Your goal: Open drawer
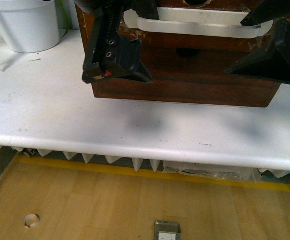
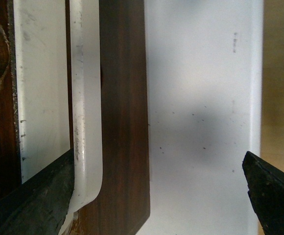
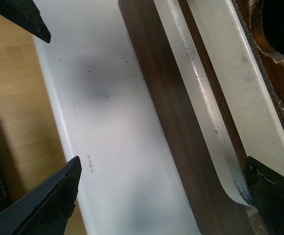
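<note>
Wood of a dark brown makes up the cabinet (image 1: 245, 95) that stands on the white table (image 1: 135, 130) at twelve to one o'clock in the front view. The drawer (image 1: 205, 42) is its upper front, at the very top of that view. Its long white bar handle (image 1: 195, 30) runs across it from eleven towards one o'clock. Below it lies a plain front (image 1: 185, 75) with no handle. I cannot tell whether the drawer is pulled out at all.

The left gripper (image 2: 159, 156) hangs at the eleven o'clock end of the handle, its jaws spread wide. One finger (image 2: 34, 200) overlaps the curved end of the bar, though contact cannot be judged. The other finger (image 2: 274, 191) hangs over the table top.

The right gripper (image 3: 162, 161) is at the one o'clock end, also spread wide and holding nothing. One of its fingers (image 3: 274, 196) sits at the bend of the handle there. The other (image 3: 44, 200) is out over the table top.

A white pot (image 1: 22, 22) stands on the table at ten o'clock, close beside the cabinet. Beneath the table edge, a yellow tape line (image 1: 135, 172) crosses the wooden floor (image 1: 85, 205). At six o'clock a small metal plate (image 1: 166, 231) is set in the floor, and at seven o'clock there is a round hole (image 1: 31, 220).
</note>
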Controlling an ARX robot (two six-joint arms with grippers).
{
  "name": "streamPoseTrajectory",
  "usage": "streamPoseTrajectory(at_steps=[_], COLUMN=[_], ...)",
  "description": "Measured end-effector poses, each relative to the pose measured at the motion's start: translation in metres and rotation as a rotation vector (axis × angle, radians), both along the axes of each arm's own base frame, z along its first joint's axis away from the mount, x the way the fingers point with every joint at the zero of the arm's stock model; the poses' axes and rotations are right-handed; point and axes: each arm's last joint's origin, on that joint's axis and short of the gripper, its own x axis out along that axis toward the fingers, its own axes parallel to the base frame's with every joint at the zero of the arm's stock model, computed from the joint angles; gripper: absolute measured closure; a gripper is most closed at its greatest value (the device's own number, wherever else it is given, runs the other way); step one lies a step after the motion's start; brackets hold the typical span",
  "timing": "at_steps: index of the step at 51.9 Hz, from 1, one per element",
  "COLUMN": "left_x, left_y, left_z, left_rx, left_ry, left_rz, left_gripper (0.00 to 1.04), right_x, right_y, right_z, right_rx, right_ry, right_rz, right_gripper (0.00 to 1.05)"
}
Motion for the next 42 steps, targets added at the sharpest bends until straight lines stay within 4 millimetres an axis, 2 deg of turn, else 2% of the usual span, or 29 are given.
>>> streamPoseTrajectory(at_steps=[9, 28, 36, 42], left_x=[-0.02, -0.047, -0.058, -0.062], left_y=[0.002, 0.006, 0.008, 0.009], left_z=[0.003, 0.005, 0.006, 0.004], left_rx=[0.072, 0.085, 0.077, -0.007], left_ry=[0.037, 0.078, 0.081, 0.039], left_rz=[-0.061, -0.094, -0.101, -0.064], left_gripper=[0.06, 0.06, 0.06, 0.06], right_x=[-0.018, -0.044, -0.052, -0.054], right_y=[-0.001, 0.001, 0.004, 0.002], right_z=[0.002, 0.004, 0.001, -0.002], right_rx=[-0.021, -0.053, -0.053, -0.007], right_ry=[0.03, 0.057, 0.058, 0.031], right_rz=[0.064, 0.137, 0.15, 0.091], right_gripper=[0.09, 0.09, 0.09, 0.09])
